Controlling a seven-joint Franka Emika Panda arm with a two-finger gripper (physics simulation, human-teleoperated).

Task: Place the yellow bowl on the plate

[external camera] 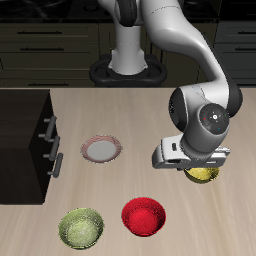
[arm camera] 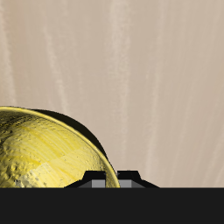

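The yellow bowl is seen just under the robot's hand, and only a small part of it peeks out below the hand in the view from the front. In the wrist view the yellow bowl is very close, and its shiny, bumpy inside and its thin rim can be seen. A dark shadow is seen past its rim on the pale wooden table.

The gripper is placed right over the bowl, with a finger seen at the bowl's rim. It cannot be told whether the bowl is held tight, or whether it is lifted off the table.

The plate is found well apart from the yellow bowl, farther across the table, flat and with nothing on it. Its middle is pale and its rim is pink-red.

Nearer the table's front edge a red bowl is seen, and beside that a yellow-green bowl. A dark cabinet with handles is seen at the side of the table, to the left of the plate.
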